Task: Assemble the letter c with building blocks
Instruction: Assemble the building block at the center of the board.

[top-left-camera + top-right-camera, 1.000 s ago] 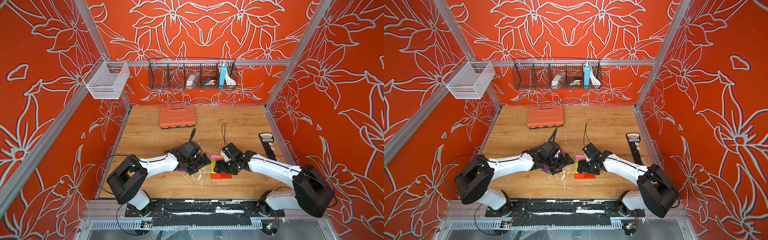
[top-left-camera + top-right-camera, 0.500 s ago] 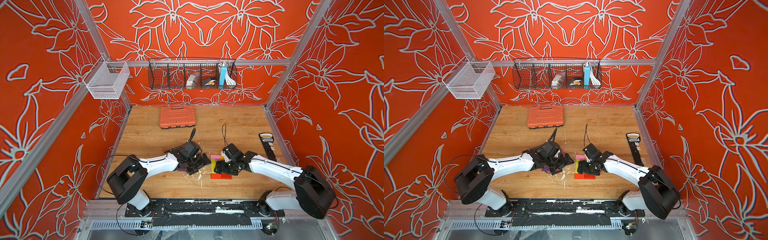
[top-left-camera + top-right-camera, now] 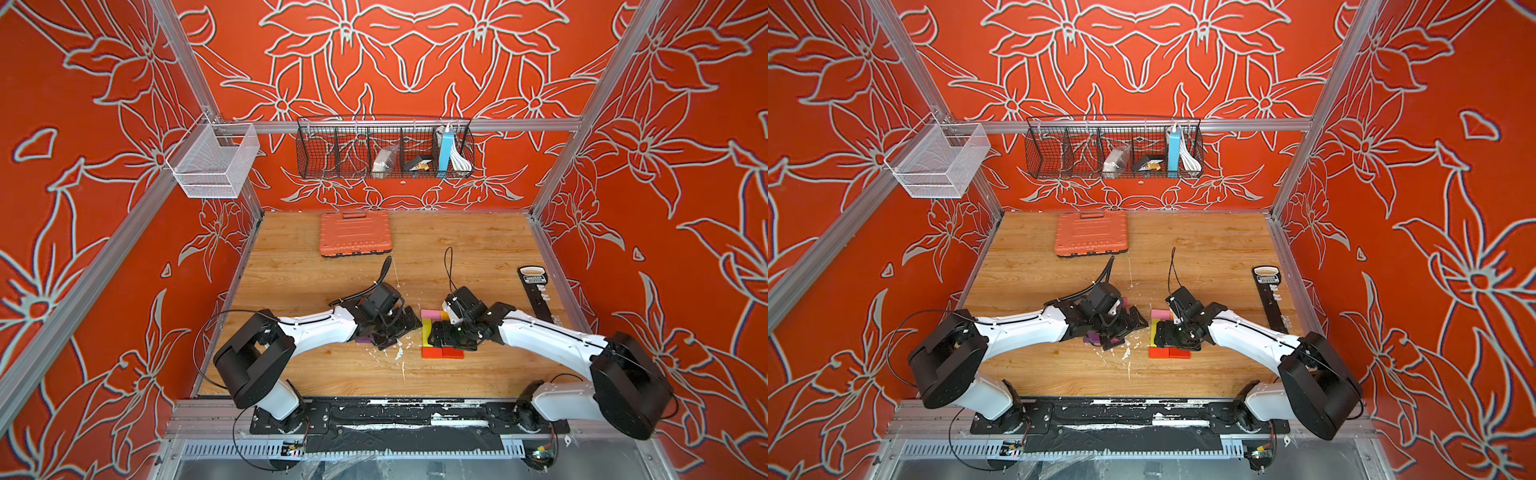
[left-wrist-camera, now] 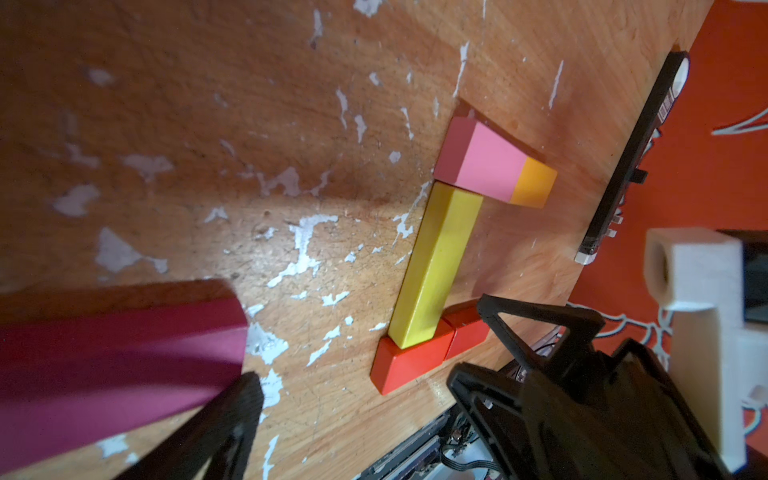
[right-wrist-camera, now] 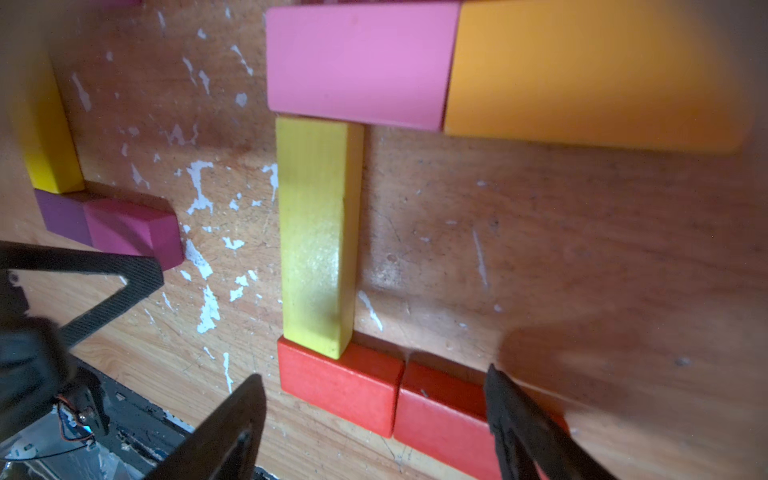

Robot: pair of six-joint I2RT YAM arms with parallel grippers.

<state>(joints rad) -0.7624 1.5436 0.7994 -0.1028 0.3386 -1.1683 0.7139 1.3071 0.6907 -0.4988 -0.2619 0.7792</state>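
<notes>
Left arm [image 3: 316,328], right arm [image 3: 540,340]: white link shells, black joint housings, thin black cables, black trussed jaws.

Top views high, looking down; wrist views close, sharing yellow block [image 4: 436,266].

A pink block [image 5: 357,62], orange block [image 5: 582,75], yellow block [image 5: 316,232], red blocks [image 5: 336,382] — walls [image 3: 83,124] orange, pale flower outlines.

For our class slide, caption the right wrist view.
Pink block, orange block, yellow block and two red blocks form a letter C on the wooden table.
</notes>
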